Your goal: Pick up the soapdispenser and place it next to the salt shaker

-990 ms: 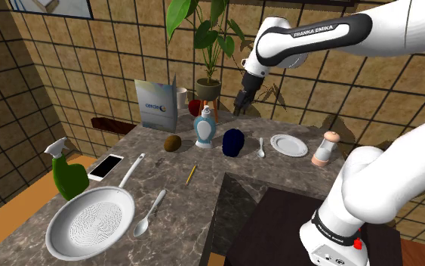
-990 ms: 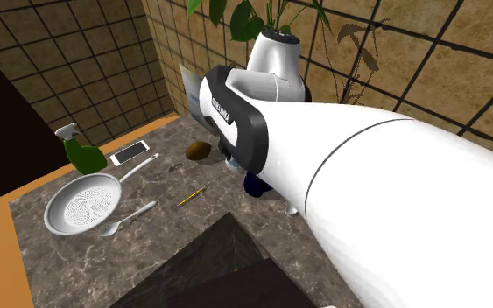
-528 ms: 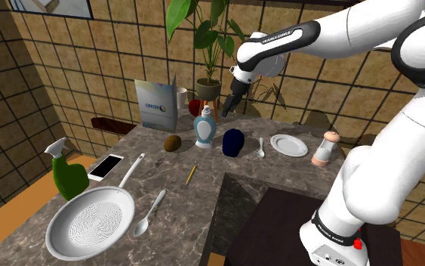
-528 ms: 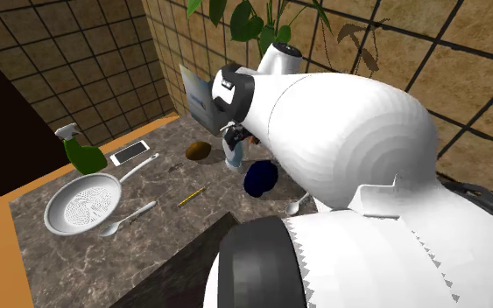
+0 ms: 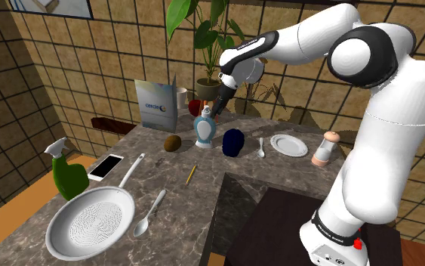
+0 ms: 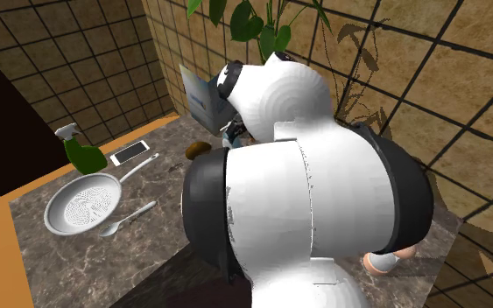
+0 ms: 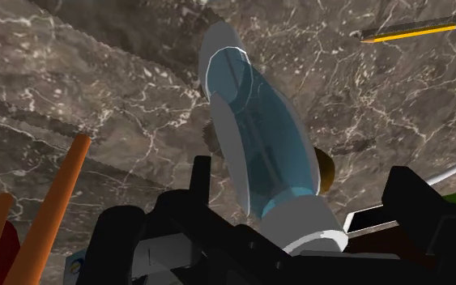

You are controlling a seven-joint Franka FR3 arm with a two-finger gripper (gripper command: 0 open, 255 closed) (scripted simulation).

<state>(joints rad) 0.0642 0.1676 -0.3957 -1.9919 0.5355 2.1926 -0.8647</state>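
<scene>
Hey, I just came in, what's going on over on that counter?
The white arm reaches over the marble counter to the blue and white soap dispenser, which stands upright there. The gripper hangs at the dispenser's top with its fingers open on either side, not yet clasping it. The salt shaker stands off toward the shoulder view's right, beyond a dark blue object and a white plate.

Two spoons [image 5: 152, 211] [image 5: 260, 146], one plate [image 5: 288, 145], one pencil [image 5: 191, 174], one soap dispenser [image 5: 204, 130], one salt shaker [image 5: 325, 149].
</scene>
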